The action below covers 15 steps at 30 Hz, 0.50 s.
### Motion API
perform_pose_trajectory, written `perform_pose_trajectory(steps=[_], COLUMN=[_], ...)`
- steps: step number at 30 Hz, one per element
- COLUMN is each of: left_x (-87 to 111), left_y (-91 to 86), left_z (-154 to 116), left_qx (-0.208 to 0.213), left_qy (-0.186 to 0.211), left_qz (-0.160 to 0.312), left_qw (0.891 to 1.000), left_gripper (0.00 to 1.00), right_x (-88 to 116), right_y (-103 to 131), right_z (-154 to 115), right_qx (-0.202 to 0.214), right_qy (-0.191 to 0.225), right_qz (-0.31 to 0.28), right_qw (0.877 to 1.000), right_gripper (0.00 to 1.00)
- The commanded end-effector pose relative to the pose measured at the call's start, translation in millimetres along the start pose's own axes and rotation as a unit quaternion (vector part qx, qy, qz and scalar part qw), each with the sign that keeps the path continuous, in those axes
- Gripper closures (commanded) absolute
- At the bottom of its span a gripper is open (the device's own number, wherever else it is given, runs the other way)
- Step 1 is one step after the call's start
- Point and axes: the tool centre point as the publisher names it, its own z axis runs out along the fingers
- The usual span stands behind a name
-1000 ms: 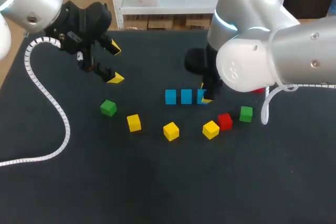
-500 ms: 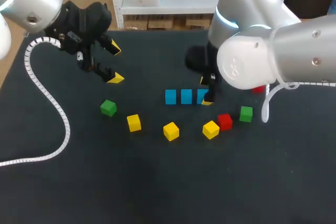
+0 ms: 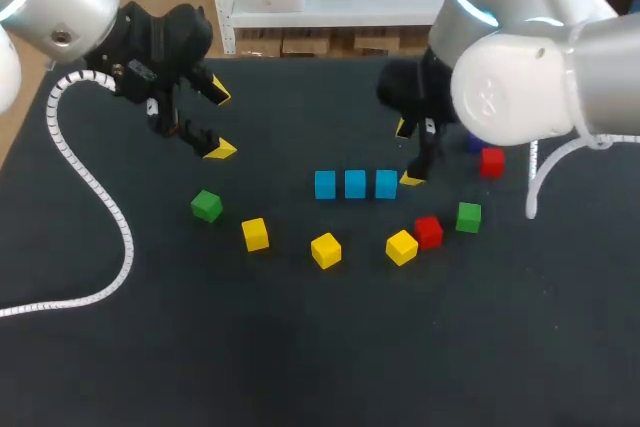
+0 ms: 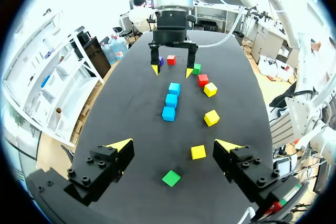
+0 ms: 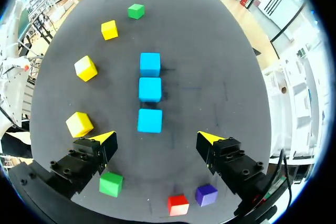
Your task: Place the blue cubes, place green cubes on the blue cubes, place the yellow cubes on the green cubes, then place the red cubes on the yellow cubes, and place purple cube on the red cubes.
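Three blue cubes (image 3: 355, 184) stand in a row mid-table, the same blue row (image 5: 150, 88) lying ahead of my right gripper (image 5: 156, 138). That right gripper (image 3: 407, 154) hangs open and empty just right of the row's end. Three yellow cubes (image 3: 325, 250) and a red cube (image 3: 428, 231) lie nearer the front. One green cube (image 3: 206, 206) sits at the left, another green cube (image 3: 468, 217) at the right. A second red cube (image 3: 491, 161) and a purple cube (image 5: 206, 194) lie to the right of my right gripper. My left gripper (image 3: 218, 122) is open and empty at the back left.
A white coiled cable (image 3: 95, 202) from my left arm trails over the table's left side. In the left wrist view my left gripper (image 4: 174, 145) faces the green cube (image 4: 170, 178) and a yellow cube (image 4: 198, 152).
My right gripper has opened, let go of the rightmost blue cube and drawn back up and to the right. The left arm has kept still.
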Motion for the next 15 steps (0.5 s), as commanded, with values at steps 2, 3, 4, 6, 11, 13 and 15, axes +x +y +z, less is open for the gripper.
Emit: perform_pose_trajectory(steps=[2,3,4,6,11,13,15], left_x=[0.4,0.4,0.4,0.4,0.4,0.4,0.4], left_y=[1.0,1.0,1.0,1.0,1.0,1.0,1.0], left_z=[0,0,0,0,0,0,0], left_qx=[0.001,0.001,0.001,0.001,0.001,0.001,0.001], left_qy=[-0.001,-0.001,-0.001,-0.001,-0.001,-0.001,-0.001], left_qz=[0.001,0.001,0.001,0.001,0.001,0.001,0.001], left_qw=[1.0,1.0,1.0,1.0,1.0,1.0,1.0], left_gripper=[0.0,0.0,0.0,0.0,0.0,0.0,0.0], right_x=[10,12,14,17,17,17,17], right_y=[20,23,25,30,30,30,30], right_z=[-15,-17,-19,-23,-23,-23,-23], right_qx=[-0.001,-0.001,-0.003,-0.005,-0.005,-0.005,-0.005], right_qy=[-0.029,-0.032,-0.036,-0.048,-0.048,-0.048,-0.048], right_qz=[-0.011,-0.012,-0.014,-0.02,-0.02,-0.02,-0.02], right_qw=[1.0,0.999,0.999,0.999,0.999,0.999,0.999], right_gripper=[0.0,0.0,0.0,0.0,0.0,0.0,0.0])
